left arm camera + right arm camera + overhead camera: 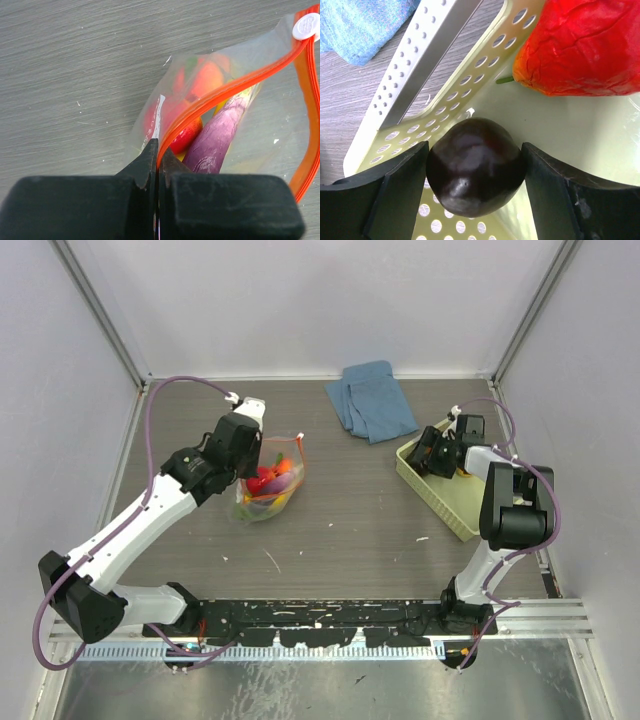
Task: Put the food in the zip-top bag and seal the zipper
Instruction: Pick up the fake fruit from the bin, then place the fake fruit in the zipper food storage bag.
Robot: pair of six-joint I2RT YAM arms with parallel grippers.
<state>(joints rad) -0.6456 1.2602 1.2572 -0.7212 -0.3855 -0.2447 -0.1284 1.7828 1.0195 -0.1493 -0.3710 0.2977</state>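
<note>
**Bag loading part done; mouth open, two pieces left in the basket**

- Left tool point(158, 150): closed narrow, pinching the rim of the zip-top bag point(260, 135) at its zipper point(235, 85). The bag lies mid-left on the bench point(350, 530).
- Bag contents: purple eggplant point(217, 140), a red fruit point(187, 137), an orange fruit point(207, 80).
- Zipper: unsealed, strips bowed apart. The white slider point(306, 26) sits at the end far from the pinch.
- Right tool point(475, 150): inside the pale perforated basket point(440, 495), fingers against both flanks of a dark round fruit point(472, 175), well apart from the bag.
- Red toy fruit point(580, 45): green stem, just beyond the dark one, ungripped.
- Blue cloth point(372, 398): far side, unused.
- Judged outstanding: transfer both basket pieces, then run the slider across.
</note>
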